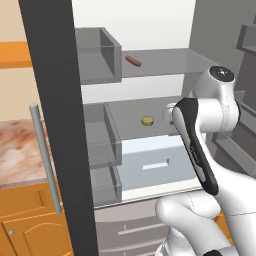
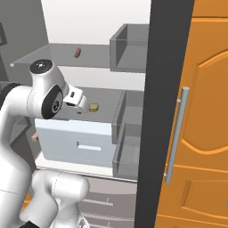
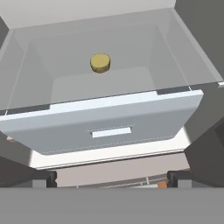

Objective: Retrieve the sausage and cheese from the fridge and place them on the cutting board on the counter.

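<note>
Hand view, pale-yellow round cheese [image 3: 100,63] on grey fridge shelf [image 3: 65,83], tool [image 3: 109,179] spread wide, grasping nothing.

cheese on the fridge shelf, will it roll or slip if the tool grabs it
The cheese looks like a short, flat-topped puck lying on its flat face, so it probably won't roll unless tipped onto its rim. It seems small and likely light, so a nudge could slide it across the smooth grey shelf. Its curved side may slip between the open tool unless the pinch is centred.

Cheese [image 3: 100,63] on grey fridge [image 3: 183,48] shelf above pale drawer [image 3: 105,127].
</note>
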### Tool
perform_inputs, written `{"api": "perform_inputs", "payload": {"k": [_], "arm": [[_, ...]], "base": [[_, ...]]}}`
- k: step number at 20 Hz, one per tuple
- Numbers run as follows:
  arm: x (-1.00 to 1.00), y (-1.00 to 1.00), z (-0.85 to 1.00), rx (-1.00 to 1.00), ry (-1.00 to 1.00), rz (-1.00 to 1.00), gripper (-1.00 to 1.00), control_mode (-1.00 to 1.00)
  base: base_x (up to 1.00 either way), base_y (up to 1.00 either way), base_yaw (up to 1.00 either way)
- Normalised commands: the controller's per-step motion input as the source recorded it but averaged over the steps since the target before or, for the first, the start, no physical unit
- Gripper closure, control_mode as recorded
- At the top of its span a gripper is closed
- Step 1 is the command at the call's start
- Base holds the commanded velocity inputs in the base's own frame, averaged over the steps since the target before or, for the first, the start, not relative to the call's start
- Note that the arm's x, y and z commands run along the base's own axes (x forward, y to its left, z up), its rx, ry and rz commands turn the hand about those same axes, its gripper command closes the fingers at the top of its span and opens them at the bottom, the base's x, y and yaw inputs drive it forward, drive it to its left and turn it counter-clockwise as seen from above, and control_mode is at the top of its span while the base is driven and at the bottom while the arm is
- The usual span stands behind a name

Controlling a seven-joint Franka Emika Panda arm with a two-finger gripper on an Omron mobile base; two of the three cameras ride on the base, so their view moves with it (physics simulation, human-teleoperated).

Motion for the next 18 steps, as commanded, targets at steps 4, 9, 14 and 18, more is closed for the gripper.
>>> {"api": "perform_inputs", "payload": {"k": [4, 9, 14, 18], "arm": [[0.00, 0.00, 0.00, 0.00, 0.00, 0.00, -1.00, 1.00], [0.00, 0.00, 0.00, 0.00, 0.00, 0.00, -1.00, 1.00], [0.00, 0.00, 0.00, 0.00, 0.00, 0.00, -1.00, -1.00], [0.00, 0.00, 0.00, 0.00, 0.00, 0.00, -1.00, -1.00]], "base": [[0.00, 0.00, 0.00], [0.00, 0.00, 0.00], [0.00, 0.00, 0.00], [0.00, 0.00, 0.00]]}}
